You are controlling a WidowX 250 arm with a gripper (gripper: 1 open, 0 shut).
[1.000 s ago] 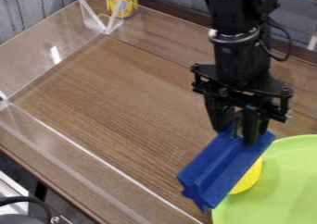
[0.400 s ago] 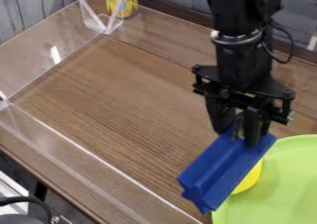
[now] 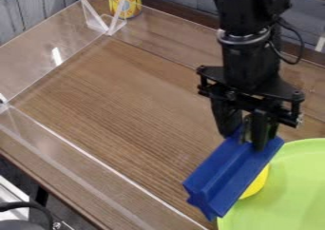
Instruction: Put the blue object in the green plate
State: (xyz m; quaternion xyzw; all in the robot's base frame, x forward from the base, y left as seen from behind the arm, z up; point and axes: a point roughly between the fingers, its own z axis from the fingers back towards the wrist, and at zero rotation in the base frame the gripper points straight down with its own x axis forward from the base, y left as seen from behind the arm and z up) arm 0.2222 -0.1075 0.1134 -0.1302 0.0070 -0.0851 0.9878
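The blue object (image 3: pixel 231 177) is a long royal-blue grooved bar. It slants from the lower middle up toward the right, its upper end over the left rim of the green plate (image 3: pixel 295 186). My black gripper (image 3: pixel 254 137) points steeply down and is shut on the bar's upper end. The bar's lower end hangs over the wooden table (image 3: pixel 140 91). A yellow rounded object (image 3: pixel 258 183) peeks out beneath the bar at the plate's edge, mostly hidden.
Clear plastic walls (image 3: pixel 51 63) border the table on the left and back. A yellow can (image 3: pixel 124 1) stands at the far back. The plate is cut off by the right and bottom edges of the view.
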